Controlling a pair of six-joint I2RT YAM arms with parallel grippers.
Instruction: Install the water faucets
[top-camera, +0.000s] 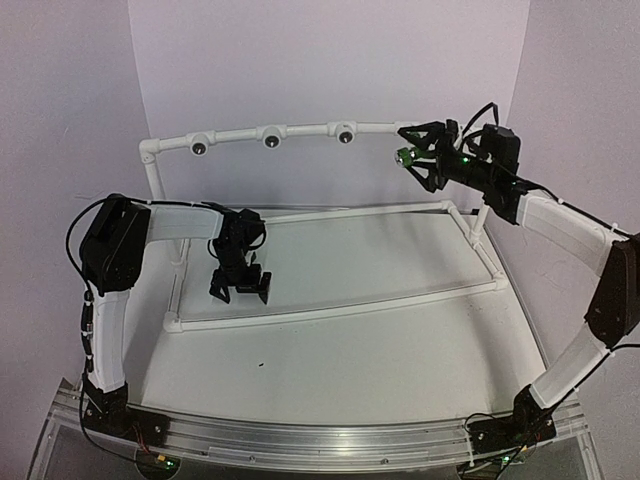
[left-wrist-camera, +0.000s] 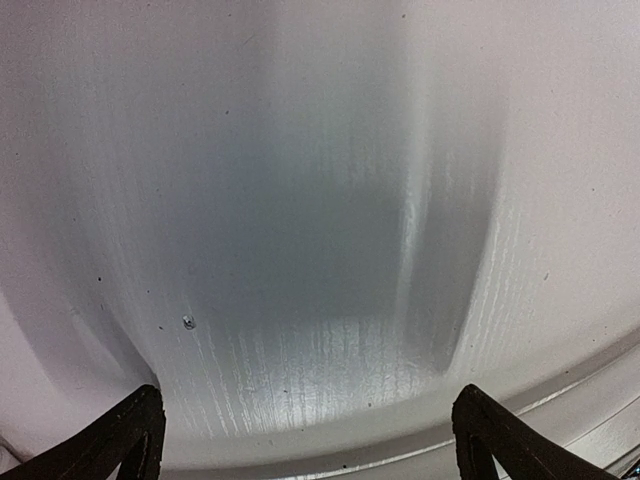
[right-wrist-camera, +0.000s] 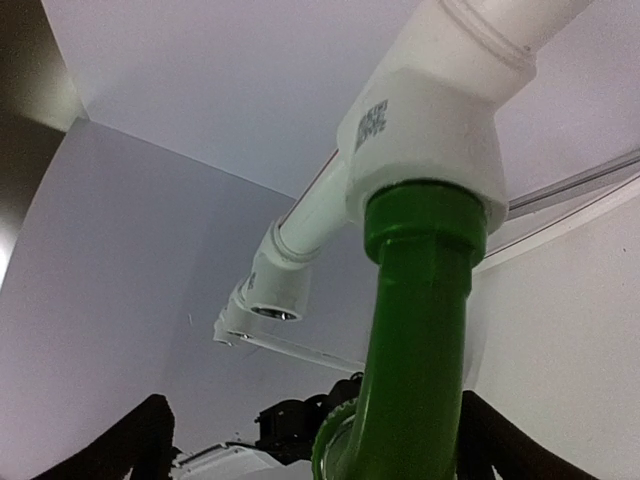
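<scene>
Overhead, the right gripper (top-camera: 416, 160) hovers at the rail's (top-camera: 270, 130) right end beside the tap (top-camera: 404, 156); the left gripper (top-camera: 240, 288) hangs over the white table (top-camera: 350, 350), pale walls (top-camera: 330, 60) behind. Left wrist: jaws wide, nothing held. Right wrist: tap seated in a tee (right-wrist-camera: 430, 130), jaws spread off it. Seating looks done; next, back away without nudging it.

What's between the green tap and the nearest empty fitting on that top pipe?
Just bare white pipe between green tap and fitting, clearest in right wrist view.

Bright-green faucet (right-wrist-camera: 418, 300) sits seated in a white pipe fitting (right-wrist-camera: 430, 130).
</scene>
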